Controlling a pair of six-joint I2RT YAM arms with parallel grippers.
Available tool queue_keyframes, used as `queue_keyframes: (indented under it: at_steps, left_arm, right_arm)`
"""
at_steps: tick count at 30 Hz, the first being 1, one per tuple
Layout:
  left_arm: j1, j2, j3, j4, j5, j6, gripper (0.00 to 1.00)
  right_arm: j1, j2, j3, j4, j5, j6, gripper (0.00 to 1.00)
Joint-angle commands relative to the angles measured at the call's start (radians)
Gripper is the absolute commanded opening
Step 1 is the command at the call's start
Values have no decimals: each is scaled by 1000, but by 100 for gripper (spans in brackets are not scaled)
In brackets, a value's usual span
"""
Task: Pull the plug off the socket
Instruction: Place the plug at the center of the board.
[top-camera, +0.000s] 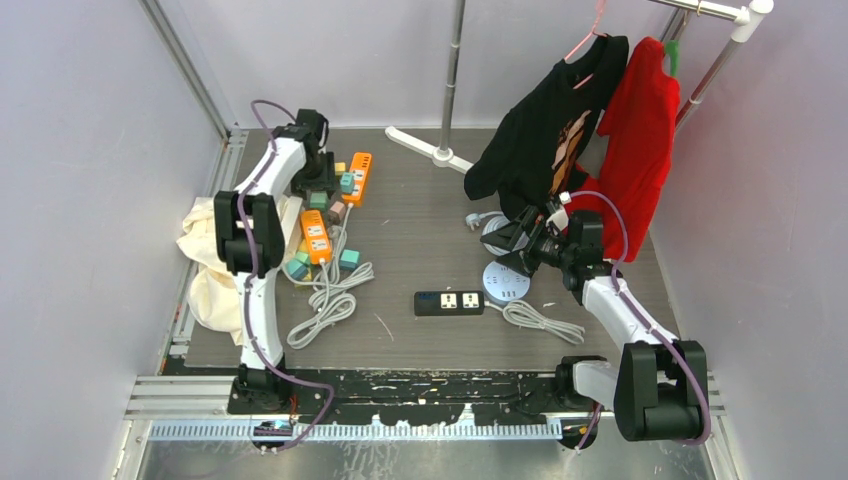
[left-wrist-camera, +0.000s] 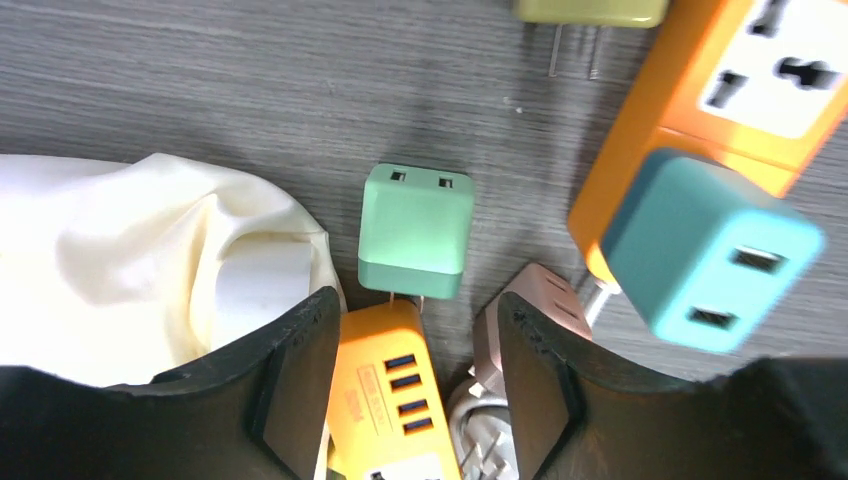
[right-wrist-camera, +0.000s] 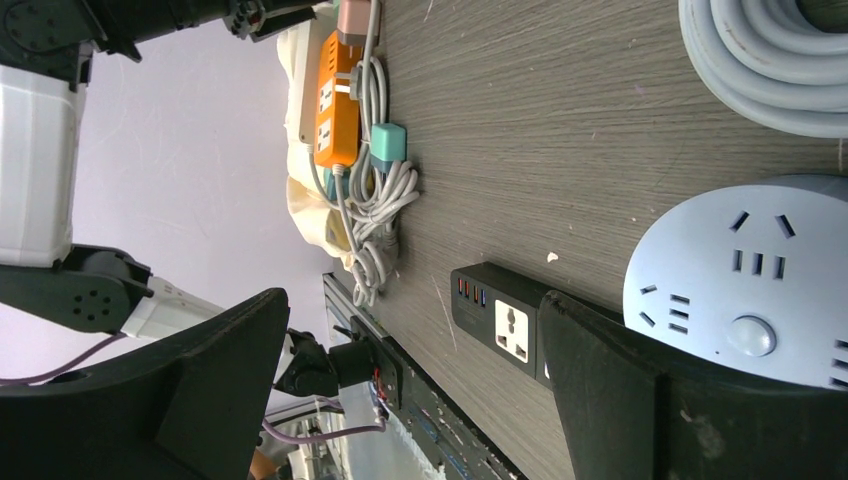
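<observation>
With my left gripper (left-wrist-camera: 415, 310) half-open and empty above the orange strip (left-wrist-camera: 385, 390), the green plug (left-wrist-camera: 415, 225) lay prongs bare just past its fingertips, so I feared closing there would pinch the strip instead.

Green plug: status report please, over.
Both open: left gripper by green plug, right gripper empty. Plug lies flat, prongs showing, at orange strip end. Beside it, cloth.

Table (top-camera: 430, 220); orange strips (top-camera: 358, 178); plugs (left-wrist-camera: 415, 230); cloth (top-camera: 205, 255).

Pale walls (top-camera: 80, 150), grey woodgrain tabletop (top-camera: 420, 240), garment rack (top-camera: 455, 70) behind
</observation>
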Motion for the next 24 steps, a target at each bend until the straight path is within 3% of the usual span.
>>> queue_keyframes:
  at_steps: [1, 6, 15, 24]
  left_arm:
    - [4, -122, -14, 58, 50, 28, 61]
    - [4, -190, -61, 100, 165, 37, 61]
    - [2, -378, -371, 418, 629, -66, 64]
    - [-58, -406, -563, 549, 570, -100, 59]
  right_arm:
    - [-6, -35, 16, 22, 4, -11, 100]
    - [-7, -38, 16, 24, 4, -12, 100]
    - [-9, -38, 14, 25, 5, -15, 100]
    - [-9, -37, 10, 25, 9, -20, 100]
